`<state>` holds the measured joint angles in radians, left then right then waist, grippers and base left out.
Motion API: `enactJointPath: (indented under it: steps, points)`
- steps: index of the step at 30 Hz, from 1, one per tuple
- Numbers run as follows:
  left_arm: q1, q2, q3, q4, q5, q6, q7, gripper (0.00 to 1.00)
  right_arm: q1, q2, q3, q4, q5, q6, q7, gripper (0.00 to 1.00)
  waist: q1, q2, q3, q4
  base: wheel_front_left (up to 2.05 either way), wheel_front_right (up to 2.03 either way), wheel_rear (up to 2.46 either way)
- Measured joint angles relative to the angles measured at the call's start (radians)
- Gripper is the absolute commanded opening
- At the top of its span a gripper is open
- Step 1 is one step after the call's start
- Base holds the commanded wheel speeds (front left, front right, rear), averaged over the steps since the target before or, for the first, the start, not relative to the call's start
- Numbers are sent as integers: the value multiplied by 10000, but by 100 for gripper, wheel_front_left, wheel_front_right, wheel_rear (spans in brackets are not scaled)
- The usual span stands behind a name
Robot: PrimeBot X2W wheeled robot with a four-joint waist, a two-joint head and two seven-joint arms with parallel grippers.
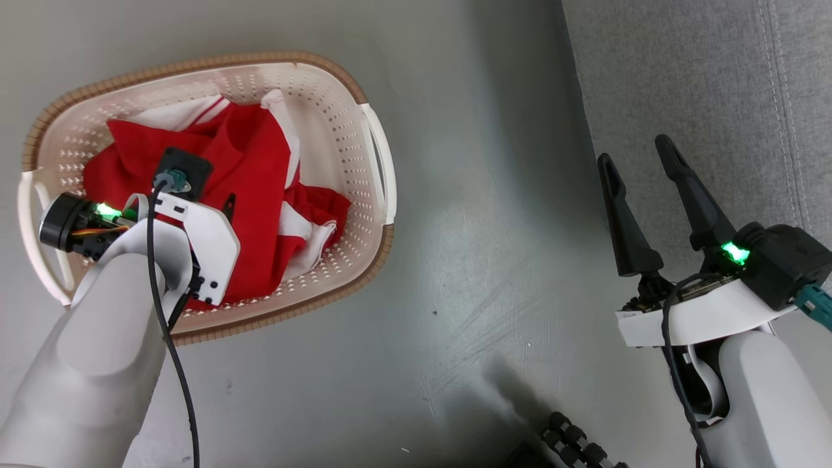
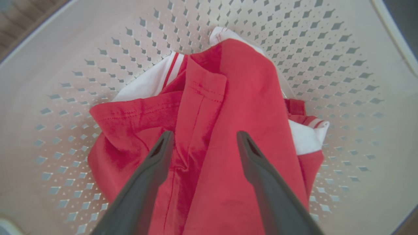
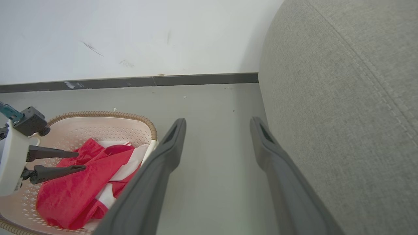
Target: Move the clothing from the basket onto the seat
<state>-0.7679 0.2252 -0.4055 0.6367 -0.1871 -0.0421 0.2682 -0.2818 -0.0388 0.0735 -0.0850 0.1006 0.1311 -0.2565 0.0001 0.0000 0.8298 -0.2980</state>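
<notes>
The clothing [image 1: 253, 169], red with white panels, lies heaped in the cream basket [image 1: 325, 117] on the floor at the left. My left gripper [image 2: 202, 137] points down into the basket, open, its fingers on either side of a red fold [image 2: 235, 98], nothing clamped. The right wrist view shows the left gripper [image 3: 80, 160] just over the clothing [image 3: 75, 192]; whether it touches the cloth I cannot tell. My right gripper [image 1: 634, 151] stands open and empty at the edge of the grey seat [image 1: 702, 78], over the floor beside it.
Bare grey floor [image 1: 481, 260] separates the basket from the seat. A white wall with a dark baseboard [image 3: 130, 81] runs behind the basket [image 3: 98, 113]. A dark ribbed part [image 1: 572, 442] shows at the bottom of the head view.
</notes>
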Motion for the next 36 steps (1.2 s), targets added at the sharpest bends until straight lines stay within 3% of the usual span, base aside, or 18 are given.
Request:
enactJointPath:
  steps: [19,20,21,22,36]
  points:
    - [-898,568,222,491,42,44,385,100,-564,2,86,-8,491,0,0,100,0,0,1305,-645,0,0,0]
    - [-934,568,226,493,42,44,384,90,-593,2,86,-10,506,0,0,100,0,0,1364,-671,0,0,0]
    - [-970,564,226,506,42,44,384,50,-637,2,94,-12,541,0,0,100,0,0,1423,-695,0,0,0]
    - [-1051,568,219,514,44,44,353,0,-740,2,105,-15,585,0,0,100,0,0,1531,-739,0,0,0]
    - [-1439,646,125,366,115,-146,-253,0,-1592,2,-56,-8,941,2,0,100,0,0,1777,-784,0,0,0]
